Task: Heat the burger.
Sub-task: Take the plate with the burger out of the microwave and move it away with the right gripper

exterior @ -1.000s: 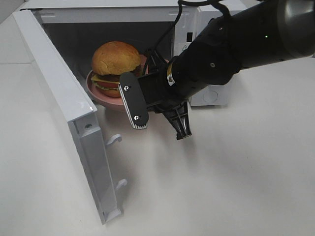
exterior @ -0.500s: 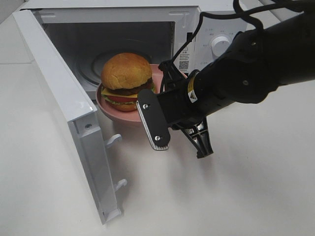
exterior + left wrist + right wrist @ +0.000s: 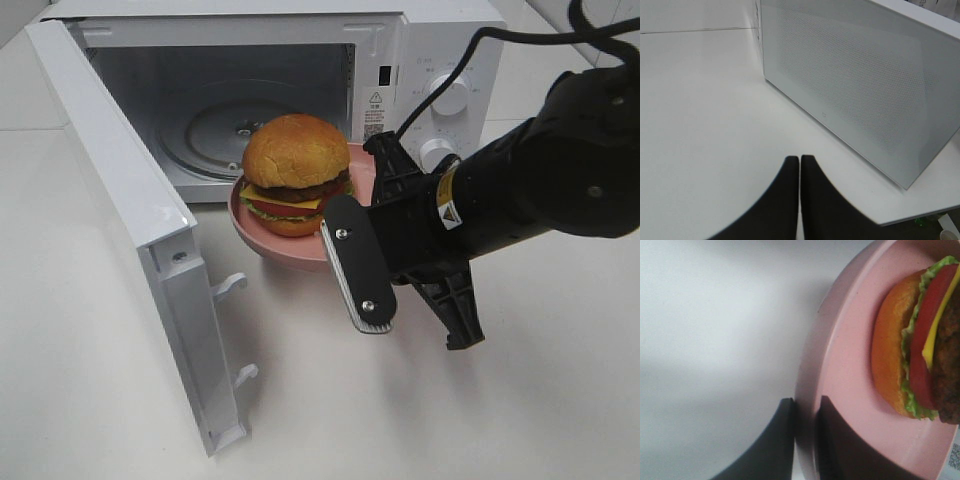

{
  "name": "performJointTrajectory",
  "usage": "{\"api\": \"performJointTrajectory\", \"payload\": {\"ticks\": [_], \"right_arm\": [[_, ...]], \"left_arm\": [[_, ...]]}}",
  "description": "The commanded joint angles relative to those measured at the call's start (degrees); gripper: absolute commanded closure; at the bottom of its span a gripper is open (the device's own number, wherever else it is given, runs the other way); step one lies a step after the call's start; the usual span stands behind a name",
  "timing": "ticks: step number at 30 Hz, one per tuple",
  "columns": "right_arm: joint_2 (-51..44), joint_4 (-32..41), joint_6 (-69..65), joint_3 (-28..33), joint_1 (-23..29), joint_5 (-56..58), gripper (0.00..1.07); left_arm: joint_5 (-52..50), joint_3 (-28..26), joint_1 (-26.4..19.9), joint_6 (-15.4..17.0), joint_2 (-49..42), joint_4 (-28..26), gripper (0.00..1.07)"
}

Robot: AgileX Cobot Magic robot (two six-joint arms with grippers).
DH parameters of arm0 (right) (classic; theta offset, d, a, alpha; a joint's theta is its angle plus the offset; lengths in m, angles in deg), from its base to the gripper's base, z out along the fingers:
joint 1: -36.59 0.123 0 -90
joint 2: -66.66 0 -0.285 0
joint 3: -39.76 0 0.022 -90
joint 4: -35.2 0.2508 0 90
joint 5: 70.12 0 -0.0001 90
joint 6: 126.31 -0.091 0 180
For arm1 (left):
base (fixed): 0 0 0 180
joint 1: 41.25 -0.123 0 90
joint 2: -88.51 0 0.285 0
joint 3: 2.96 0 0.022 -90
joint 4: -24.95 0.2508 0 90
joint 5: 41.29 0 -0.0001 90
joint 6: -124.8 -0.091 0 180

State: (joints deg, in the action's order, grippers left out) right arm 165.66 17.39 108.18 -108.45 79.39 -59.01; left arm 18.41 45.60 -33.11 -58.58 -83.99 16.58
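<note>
The burger [image 3: 296,165], with its golden bun, dark patty, cheese, tomato and lettuce, sits on a round pink plate [image 3: 272,246]. The plate hangs just in front of the open microwave's [image 3: 430,60] cavity, off the table. My right gripper [image 3: 378,175] is shut on the plate's right rim. The right wrist view shows both fingers [image 3: 785,440] pinching the plate [image 3: 840,365] edge, with the burger [image 3: 920,340] close by. My left gripper [image 3: 799,167] is shut and empty, high over the table beside the outer face of the microwave door [image 3: 855,85]. It does not show in the exterior high view.
The microwave door [image 3: 120,200] stands wide open on the left, its latch hooks [image 3: 232,284] sticking out. The glass turntable [image 3: 215,125] inside is bare. Control knobs [image 3: 452,95] are on the microwave's right panel. White tabletop [image 3: 330,400] lies in front.
My right gripper has drawn the plate with the burger out of the microwave cavity, rightward and toward the front. The turntable now shows uncovered.
</note>
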Motion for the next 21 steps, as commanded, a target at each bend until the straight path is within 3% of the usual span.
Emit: {"api": "performJointTrajectory", "payload": {"ticks": [1,15,21], "right_arm": [[-4.53,-0.63,-0.86,3.44,-0.34,-2.35,1.07],[-13.98,-0.69,-7.16,17.02,-0.34,-2.75,1.07],[-16.39,-0.69,-11.80,18.45,-0.34,-1.49,1.07]], "left_arm": [[-0.69,0.23,0.00,0.11,-0.34,-0.06,1.06],[-0.69,0.23,0.00,0.11,-0.34,-0.06,1.06],[-0.69,0.23,0.00,0.11,-0.34,-0.06,1.06]]}}
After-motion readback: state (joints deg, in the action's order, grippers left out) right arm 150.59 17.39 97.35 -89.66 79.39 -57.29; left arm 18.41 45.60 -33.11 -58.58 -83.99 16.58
